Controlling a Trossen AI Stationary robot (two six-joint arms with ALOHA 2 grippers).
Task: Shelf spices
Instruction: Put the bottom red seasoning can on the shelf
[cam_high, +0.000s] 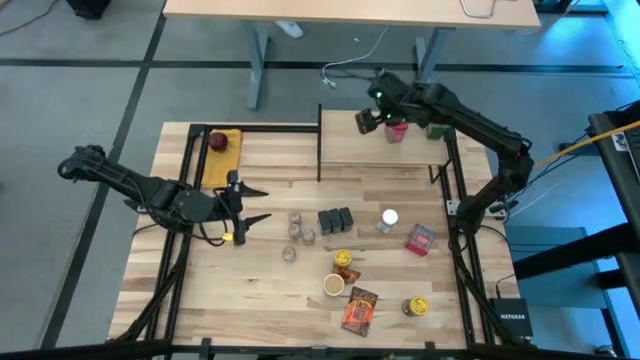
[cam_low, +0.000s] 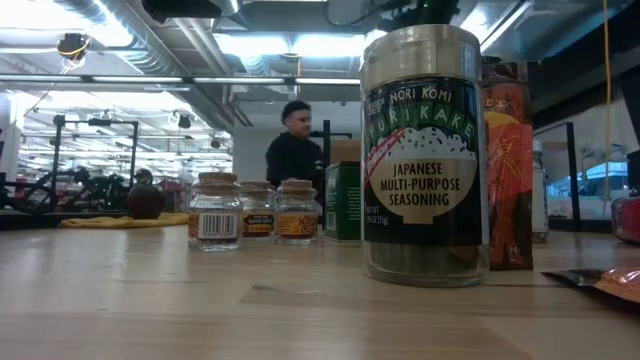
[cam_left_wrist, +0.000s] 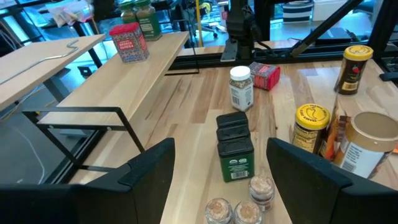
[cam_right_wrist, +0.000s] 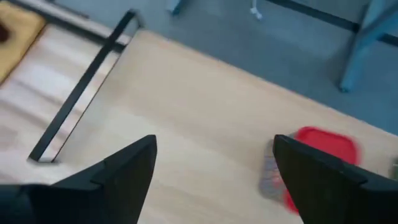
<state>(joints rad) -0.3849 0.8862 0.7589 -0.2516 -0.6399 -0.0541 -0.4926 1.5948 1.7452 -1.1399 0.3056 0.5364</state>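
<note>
Pale wood fills my overhead picture: the shelf (cam_high: 385, 148) sits at about one o'clock on the table (cam_high: 260, 290), with a red box (cam_high: 397, 130) and a green-lidded jar (cam_high: 436, 129) on its far edge. My right end effector (cam_high: 366, 120) hangs over the shelf just beside the red box, fingers apart, holding nothing. My left end effector (cam_high: 250, 203) waits at nine o'clock, fingers partly apart and empty. Three dark tins (cam_high: 336, 220) stand at the centre, four small jars (cam_high: 296, 235) just beside them towards nine o'clock, and a white-lidded jar (cam_high: 389, 219) towards three o'clock.

Low view: a furikake seasoning jar (cam_low: 425, 160) looms close, with three tan-lidded jars (cam_low: 256, 211) farther back and a person (cam_low: 294, 150) in the room behind.

Left wrist view: between the spread fingers (cam_left_wrist: 149, 171) I see the tins (cam_left_wrist: 234, 144) in a row, the white-lidded jar (cam_left_wrist: 240, 88) beyond them, and the red box (cam_left_wrist: 129, 42) on the shelf (cam_left_wrist: 118, 78).

Right wrist view: the open fingers (cam_right_wrist: 121, 171) frame the bare shelf board (cam_right_wrist: 205, 118), and the red box (cam_right_wrist: 314, 158) lies just beside one finger; I cannot tell if they touch.
</note>
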